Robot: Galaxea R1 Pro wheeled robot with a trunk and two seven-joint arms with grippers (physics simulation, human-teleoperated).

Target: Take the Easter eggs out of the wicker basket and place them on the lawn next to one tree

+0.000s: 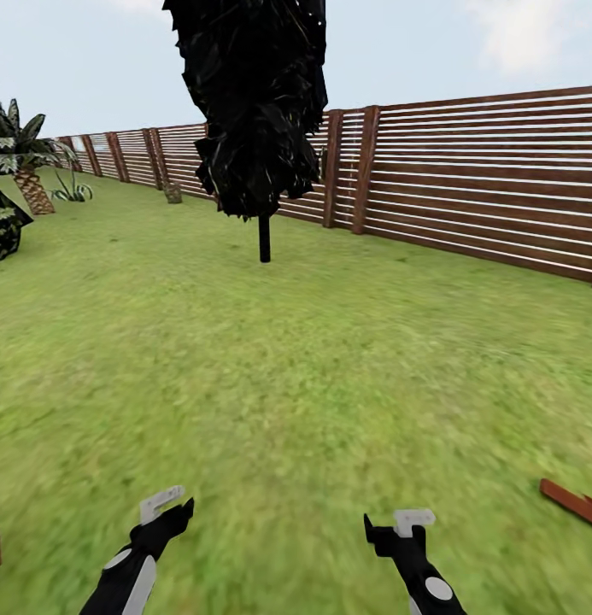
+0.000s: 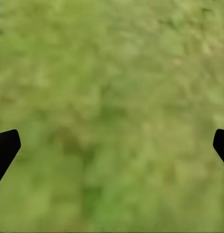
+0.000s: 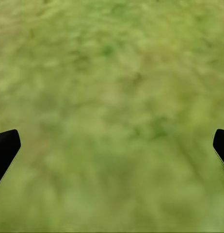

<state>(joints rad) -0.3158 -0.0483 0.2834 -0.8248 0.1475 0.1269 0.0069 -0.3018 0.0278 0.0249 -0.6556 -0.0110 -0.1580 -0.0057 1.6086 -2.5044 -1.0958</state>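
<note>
i see two grippers low over the lawn: the left gripper at 7 o'clock, the right gripper at 5 o'clock, both spread wide and holding nothing. one black tree stands at 12 o'clock before one slatted fence, one palm at 10 o'clock. i can read no writing anywhere.

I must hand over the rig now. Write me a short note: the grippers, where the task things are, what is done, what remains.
Left gripper: open, empty, above the lawn.
Right gripper: open, empty, also over grass.
Ahead stands a black-trunked dark tree before the wooden fence; a small palm is far left.
Eggs and basket are not in sight, so progress cannot be judged from here.
Left: find the basket, carry the eggs to any one tree.
</note>
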